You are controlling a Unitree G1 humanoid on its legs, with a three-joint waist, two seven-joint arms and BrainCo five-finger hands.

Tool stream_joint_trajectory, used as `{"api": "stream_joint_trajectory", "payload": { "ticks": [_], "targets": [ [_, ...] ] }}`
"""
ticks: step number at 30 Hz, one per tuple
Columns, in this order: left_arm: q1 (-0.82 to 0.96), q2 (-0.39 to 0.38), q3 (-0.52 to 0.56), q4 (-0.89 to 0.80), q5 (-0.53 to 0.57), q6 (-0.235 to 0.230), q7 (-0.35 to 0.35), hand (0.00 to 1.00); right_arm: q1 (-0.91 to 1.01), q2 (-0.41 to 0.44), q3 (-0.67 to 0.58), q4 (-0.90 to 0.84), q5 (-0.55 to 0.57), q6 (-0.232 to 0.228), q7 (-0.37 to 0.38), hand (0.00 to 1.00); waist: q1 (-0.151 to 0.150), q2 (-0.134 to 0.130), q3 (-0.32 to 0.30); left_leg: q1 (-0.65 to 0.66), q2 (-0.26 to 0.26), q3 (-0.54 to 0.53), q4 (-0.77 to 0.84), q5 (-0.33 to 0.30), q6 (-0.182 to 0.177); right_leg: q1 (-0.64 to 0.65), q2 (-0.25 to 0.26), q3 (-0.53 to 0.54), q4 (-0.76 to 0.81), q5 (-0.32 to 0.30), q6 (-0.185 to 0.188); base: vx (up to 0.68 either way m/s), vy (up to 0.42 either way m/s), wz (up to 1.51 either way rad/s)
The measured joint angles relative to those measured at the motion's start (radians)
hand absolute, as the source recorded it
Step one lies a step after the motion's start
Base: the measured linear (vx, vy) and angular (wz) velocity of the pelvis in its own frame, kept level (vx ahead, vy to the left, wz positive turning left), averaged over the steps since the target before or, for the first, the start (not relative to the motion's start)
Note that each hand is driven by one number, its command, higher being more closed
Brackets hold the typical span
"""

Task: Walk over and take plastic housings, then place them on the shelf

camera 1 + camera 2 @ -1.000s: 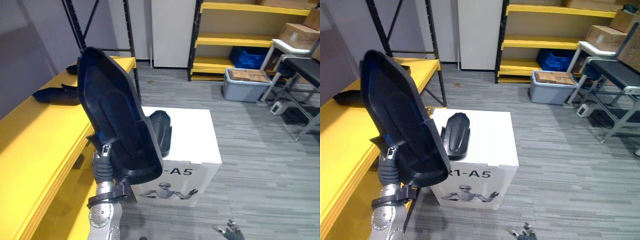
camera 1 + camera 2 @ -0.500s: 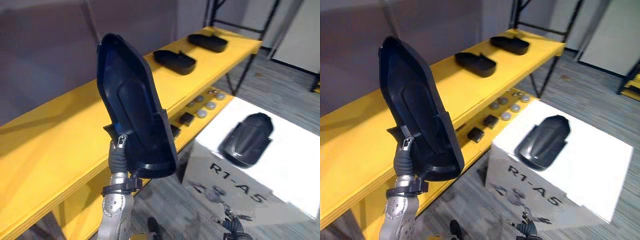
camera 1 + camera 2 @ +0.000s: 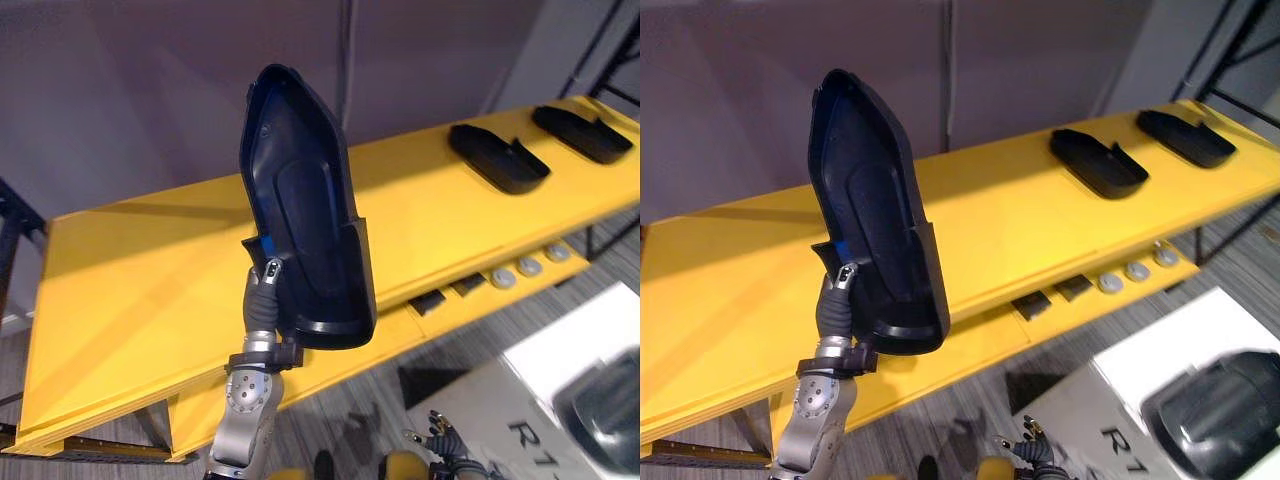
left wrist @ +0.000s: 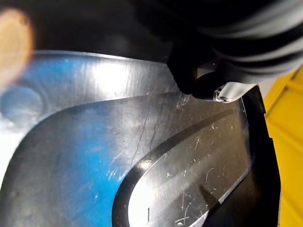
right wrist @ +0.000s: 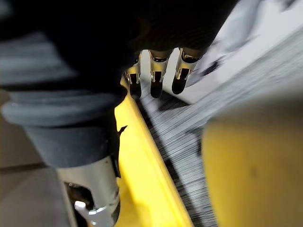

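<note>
Housing (image 3: 305,210) stands upright over the shelf's (image 3: 130,290) front edge, my left hand (image 3: 265,290) clamped on its lower end. I should lower it flat, well inside the edge; my right hand (image 5: 155,71) hangs loose.

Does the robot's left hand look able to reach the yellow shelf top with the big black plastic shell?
Probably yes. The left hand holds the big black plastic shell upright right by the yellow shelf top, whose near stretch is bare; two smaller black shells lie farther right.

even indoor light; glare on the housing (image 4: 156,156); soft shadow across the shelf (image 3: 150,290)
</note>
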Motion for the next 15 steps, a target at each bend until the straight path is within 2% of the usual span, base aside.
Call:
{"api": "stream_joint_trajectory", "payload": {
  "ticks": [1,3,4,11,12,13,14,15],
  "targets": [
    [0.001,-0.009,-0.002,0.008,0.002,-0.002,0.000,1.00,0.003,0.014,0.002,0.003,0.000,0.001,0.001,0.00,0.003,-0.006,-0.015,-0.002,0.014,0.007,0.050,-0.042,-0.011,0.031,-0.002,-0.022,-0.027,0.065,0.035,0.24,-0.184,0.14],
    [0.001,-0.031,-0.011,0.016,0.009,0.000,-0.001,1.00,0.008,0.018,0.002,0.003,-0.001,0.001,0.002,0.00,0.008,0.008,-0.049,-0.015,0.060,0.032,0.095,-0.086,-0.056,0.069,0.032,-0.043,-0.082,0.069,0.022,0.30,-0.170,0.10],
    [-0.006,-0.039,-0.013,0.019,0.009,0.000,-0.001,1.00,0.007,0.020,0.002,0.002,-0.001,0.001,0.002,0.00,0.004,0.007,-0.061,-0.024,0.073,0.047,0.114,-0.083,-0.064,0.084,0.042,-0.054,-0.103,0.070,0.018,0.36,-0.134,0.16],
    [-0.030,-0.039,-0.043,0.113,0.009,0.004,0.001,1.00,0.009,0.012,0.027,0.008,-0.005,0.001,0.011,0.00,0.002,0.009,-0.126,0.079,0.104,0.045,0.029,-0.076,-0.076,0.190,0.082,-0.060,-0.169,0.076,0.007,0.27,-0.045,0.16],
    [-0.056,-0.040,-0.041,0.165,0.009,0.006,0.002,1.00,0.002,0.009,0.028,0.031,-0.005,0.001,0.012,0.00,-0.001,0.021,-0.133,0.088,0.120,0.031,0.024,-0.074,-0.078,0.174,0.097,-0.071,-0.124,0.085,-0.008,0.20,-0.034,0.21],
    [-0.095,-0.040,-0.033,0.222,0.009,0.014,0.006,1.00,-0.008,0.004,0.031,0.046,-0.005,0.001,0.015,0.00,-0.005,0.046,-0.123,0.098,0.153,0.018,0.024,-0.073,-0.085,0.101,0.133,-0.079,-0.004,0.057,-0.017,0.17,-0.056,0.20],
    [-0.116,-0.038,-0.027,0.248,0.009,0.017,0.010,1.00,-0.009,0.004,0.033,0.046,-0.005,0.001,0.016,0.00,-0.013,0.058,-0.117,0.105,0.172,0.014,0.019,-0.073,-0.086,0.091,0.164,-0.073,-0.036,0.032,-0.025,0.06,-0.053,0.24],
    [-0.157,-0.037,0.002,0.295,0.009,0.023,0.017,1.00,-0.011,0.005,0.035,0.041,-0.005,-0.001,0.017,0.00,-0.031,0.054,-0.118,0.117,0.185,0.013,-0.002,-0.071,-0.090,0.117,0.213,-0.063,-0.275,0.099,-0.065,0.03,-0.068,0.16]
  ]
}}
